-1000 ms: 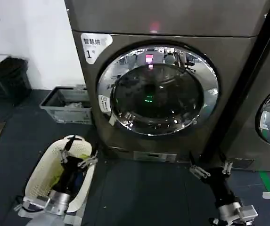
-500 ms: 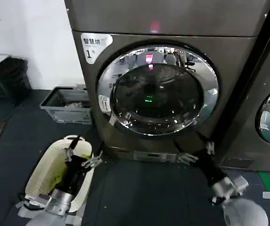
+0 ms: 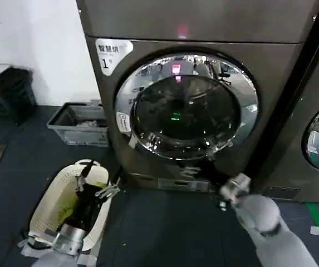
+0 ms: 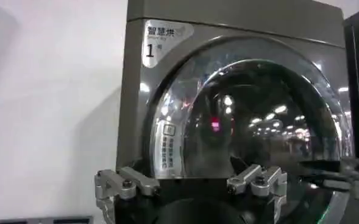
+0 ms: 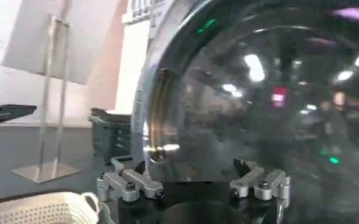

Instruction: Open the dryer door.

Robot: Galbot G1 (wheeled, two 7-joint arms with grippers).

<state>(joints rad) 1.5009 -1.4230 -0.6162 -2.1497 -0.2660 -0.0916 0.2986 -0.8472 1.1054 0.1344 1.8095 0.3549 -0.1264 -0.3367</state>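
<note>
Risk of right tool (image 5: 194,182), fingers apart and close under shut dryer door (image 3: 186,105) on machine front, skidding off curved chrome rim without catching its edge.

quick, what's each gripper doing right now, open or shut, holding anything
Left gripper: open, holding nothing, low over the white basket.
Right gripper: open, holding nothing, close below the dryer door.
</note>
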